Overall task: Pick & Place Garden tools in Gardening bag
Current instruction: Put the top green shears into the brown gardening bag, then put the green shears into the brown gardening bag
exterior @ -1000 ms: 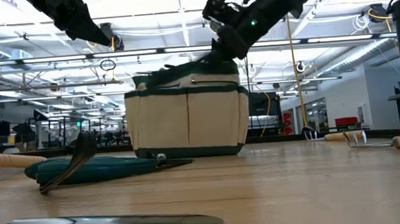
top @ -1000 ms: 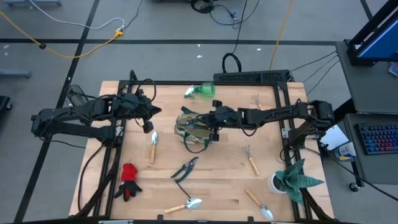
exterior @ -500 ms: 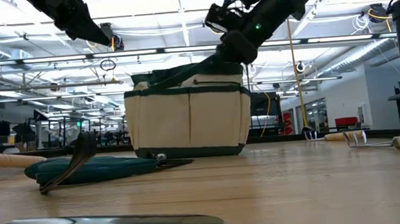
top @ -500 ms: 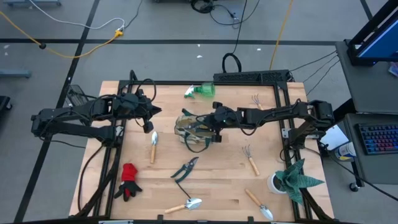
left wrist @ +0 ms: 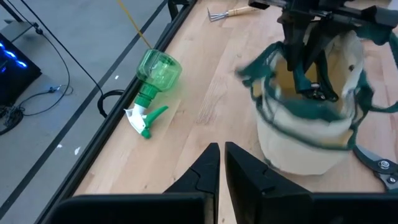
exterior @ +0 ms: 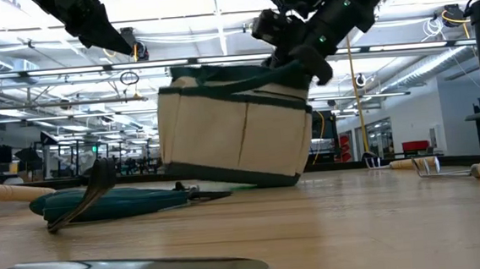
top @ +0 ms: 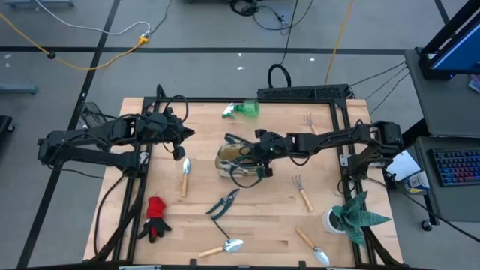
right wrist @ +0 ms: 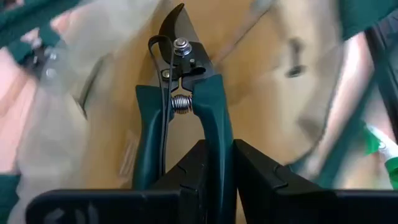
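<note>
The cream-and-green gardening bag (top: pixel 227 155) stands mid-table, tipped in the low view (exterior: pixel 236 135) with its left bottom edge raised and its right bottom edge on the wood. My right gripper (top: pixel 260 154) reaches into its open top, shut on green-handled pruning shears (right wrist: pixel 186 93) whose blades point into the bag (right wrist: pixel 106 124). My left gripper (left wrist: pixel 221 167) hovers shut above the table left of the bag. A second pair of shears (top: pixel 223 202), a trowel (top: pixel 184 176), the red glove (top: pixel 155 217) and the green spray bottle (top: pixel 241 110) lie on the table. My right gripper pinches one green handle (right wrist: pixel 219 134) of the pruning shears between its two fingers, which lie along the handle. It comes slanting down from the table's right side into the bag's mouth. The shears point blade-first into the bag, off the table.
Two more trowels (top: pixel 225 246) (top: pixel 311 246) lie near the front edge. Fork-rakes lie right of the bag (top: pixel 300 191) and at the far right (top: pixel 309 120). A spiky potted plant (top: pixel 352 214) stands at the right front corner. A black frame (top: pixel 304 93) lines the far edge.
My right gripper has sunk into the bag with the shears and rolled a little. The bag has tipped: its left bottom edge has come up off the table while its right bottom edge stays down, and its top has shifted slightly right.
</note>
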Tool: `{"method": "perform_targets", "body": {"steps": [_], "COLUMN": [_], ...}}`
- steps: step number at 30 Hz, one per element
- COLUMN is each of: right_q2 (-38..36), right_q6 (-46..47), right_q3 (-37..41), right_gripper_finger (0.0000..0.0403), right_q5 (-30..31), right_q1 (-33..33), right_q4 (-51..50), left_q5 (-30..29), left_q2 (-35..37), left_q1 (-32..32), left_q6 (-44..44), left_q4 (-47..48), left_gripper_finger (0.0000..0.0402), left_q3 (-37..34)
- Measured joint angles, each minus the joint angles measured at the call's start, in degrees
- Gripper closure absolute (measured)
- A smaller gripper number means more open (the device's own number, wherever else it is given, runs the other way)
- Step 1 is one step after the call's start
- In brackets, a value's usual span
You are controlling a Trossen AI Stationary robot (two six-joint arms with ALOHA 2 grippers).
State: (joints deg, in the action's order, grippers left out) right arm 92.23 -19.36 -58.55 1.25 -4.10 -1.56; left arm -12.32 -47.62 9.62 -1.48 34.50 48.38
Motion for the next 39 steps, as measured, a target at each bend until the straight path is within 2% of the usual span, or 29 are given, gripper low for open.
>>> {"method": "perform_targets", "body": {"steps": [10, 14, 20, 32, 39], "right_q2": [0.02, 0.02, 0.07, 0.09, 0.09], "right_q6": [-4.85, -10.51, -11.36, -11.8, -11.22], "right_q3": [2.71, 4.75, 6.17, 6.87, 6.87], "right_gripper_finger": [0.0348, 0.0348, 0.0346, 0.0275, 0.0257], "right_q5": [-0.17, -3.07, -2.88, -2.86, -2.84], "right_q1": [0.48, 0.48, 0.33, 0.35, 0.35], "right_q4": [3.08, 6.16, 8.67, 12.4, 14.35], "left_q5": [0.0, 0.0, 0.0, 0.0, 0.0], "left_q2": [0.01, 0.01, 0.01, 0.0, 0.01], "left_q1": [0.0, -0.02, 0.01, 0.01, 0.0], "left_q6": [0.0, 0.0, 0.0, 0.01, 0.13], "left_q4": [-0.04, -0.02, -0.02, 0.0, 0.02], "left_gripper_finger": [0.0371, 0.0371, 0.0371, 0.0371, 0.0371], "left_q3": [0.0, 0.0, 0.0, 0.0, 0.0]}}
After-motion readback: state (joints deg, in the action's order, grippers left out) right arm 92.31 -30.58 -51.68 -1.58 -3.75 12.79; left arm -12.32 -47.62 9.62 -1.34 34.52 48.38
